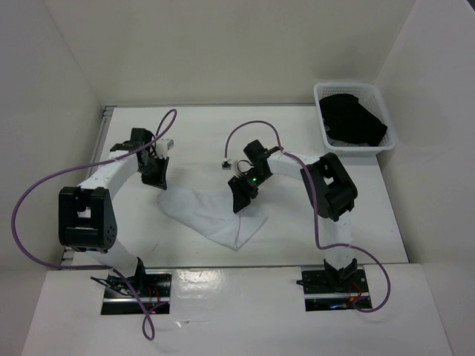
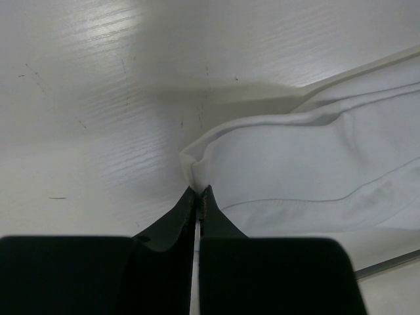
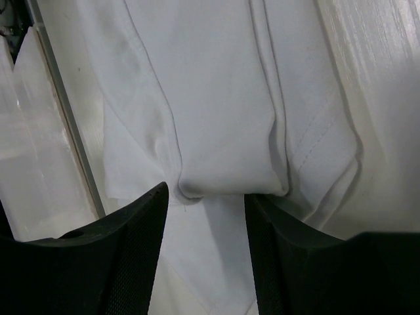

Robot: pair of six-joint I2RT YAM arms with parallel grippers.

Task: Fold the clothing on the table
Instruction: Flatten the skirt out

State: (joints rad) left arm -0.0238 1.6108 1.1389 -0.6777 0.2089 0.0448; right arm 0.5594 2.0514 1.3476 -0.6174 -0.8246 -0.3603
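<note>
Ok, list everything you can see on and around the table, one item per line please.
table: one, white, fills the workspace
clothing: one, white, crumpled at the middle of the table, towards the near edge
basket: one, white lattice, far right corner
black garment: one, black, inside the basket
cables: two, purple, one looping off each arm
left arm, right arm: two, white and black, bases at the near edge
left gripper: one, black, shut on a hemmed edge of the clothing
right gripper: one, black, open, straddling a fold of the clothing
</note>
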